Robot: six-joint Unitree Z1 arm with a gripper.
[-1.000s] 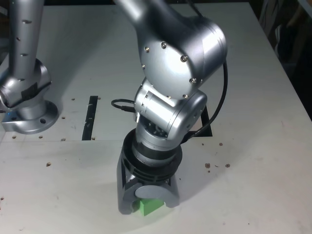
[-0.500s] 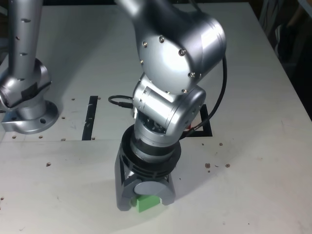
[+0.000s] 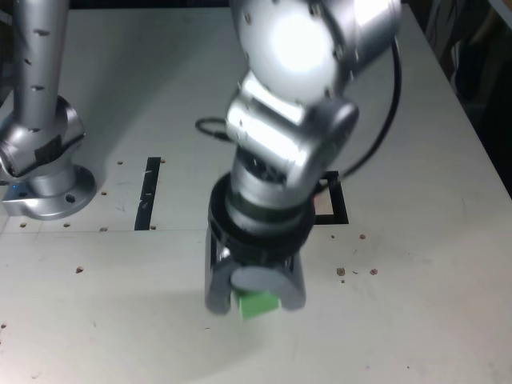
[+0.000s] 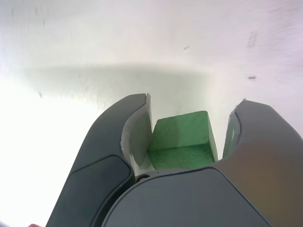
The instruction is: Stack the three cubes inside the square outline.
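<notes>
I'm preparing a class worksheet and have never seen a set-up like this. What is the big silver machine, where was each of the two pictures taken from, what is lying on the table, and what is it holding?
The silver machine is a robot arm whose end is a two-jawed gripper. The exterior view comes from a camera off the arm, looking down on the white table. The wrist view comes from a camera on the arm's wrist, looking out between the jaws. In both, the gripper is shut on a small green cube, one jaw on each side of it. On the table behind the arm lie a thick black square outline, partly hidden, and a thin black strip. Near the exterior view's left edge stands the arm's round silver base. No other cubes show.
</notes>
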